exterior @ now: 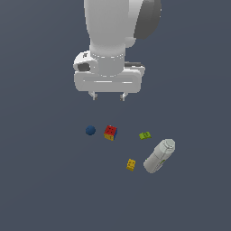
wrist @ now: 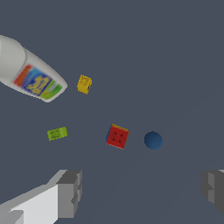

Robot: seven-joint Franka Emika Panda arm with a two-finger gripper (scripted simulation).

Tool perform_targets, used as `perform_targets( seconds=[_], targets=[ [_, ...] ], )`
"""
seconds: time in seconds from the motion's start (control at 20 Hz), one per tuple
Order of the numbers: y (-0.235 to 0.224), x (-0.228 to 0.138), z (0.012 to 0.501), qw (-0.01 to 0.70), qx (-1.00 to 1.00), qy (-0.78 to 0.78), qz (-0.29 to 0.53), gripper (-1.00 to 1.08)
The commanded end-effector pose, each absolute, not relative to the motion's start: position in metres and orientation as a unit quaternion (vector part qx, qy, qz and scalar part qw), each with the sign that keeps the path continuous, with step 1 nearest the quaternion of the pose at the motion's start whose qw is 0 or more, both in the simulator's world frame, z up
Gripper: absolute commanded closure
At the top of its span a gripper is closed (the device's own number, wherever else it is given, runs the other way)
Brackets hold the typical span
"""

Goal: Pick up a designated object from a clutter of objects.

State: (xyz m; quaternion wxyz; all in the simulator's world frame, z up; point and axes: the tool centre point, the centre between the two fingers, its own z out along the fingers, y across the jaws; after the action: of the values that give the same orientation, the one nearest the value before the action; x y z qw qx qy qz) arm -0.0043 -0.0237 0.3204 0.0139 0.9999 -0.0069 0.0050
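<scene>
The designated object is a small cube (exterior: 110,132) with a dotted red top and yellow and blue sides, lying on the dark floor; the wrist view shows its red face (wrist: 117,136). Around it lies the clutter of objects: a dark blue ball (exterior: 90,130) (wrist: 153,140), a small green brick (exterior: 145,135) (wrist: 57,133), a small yellow brick (exterior: 131,164) (wrist: 84,84) and a pale grey bottle (exterior: 159,155) (wrist: 30,74) on its side. My gripper (exterior: 108,96) (wrist: 142,188) hangs open well above the cube, holding nothing.
The white arm fills the upper middle of the exterior view. The bottle lies at the exterior view's right, next to the yellow brick. The ball sits close beside the cube on the exterior view's left.
</scene>
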Motion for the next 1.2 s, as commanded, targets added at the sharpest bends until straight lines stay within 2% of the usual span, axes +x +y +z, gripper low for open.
perform_targets(
  seconds=[0.0,1.15],
  targets=[
    [-0.024,-0.004,0.320,0.014,1.000,-0.007,0.005,-0.92],
    [-0.042,-0.007,0.307,0.023,0.999,0.035,-0.004,-0.92]
  ],
)
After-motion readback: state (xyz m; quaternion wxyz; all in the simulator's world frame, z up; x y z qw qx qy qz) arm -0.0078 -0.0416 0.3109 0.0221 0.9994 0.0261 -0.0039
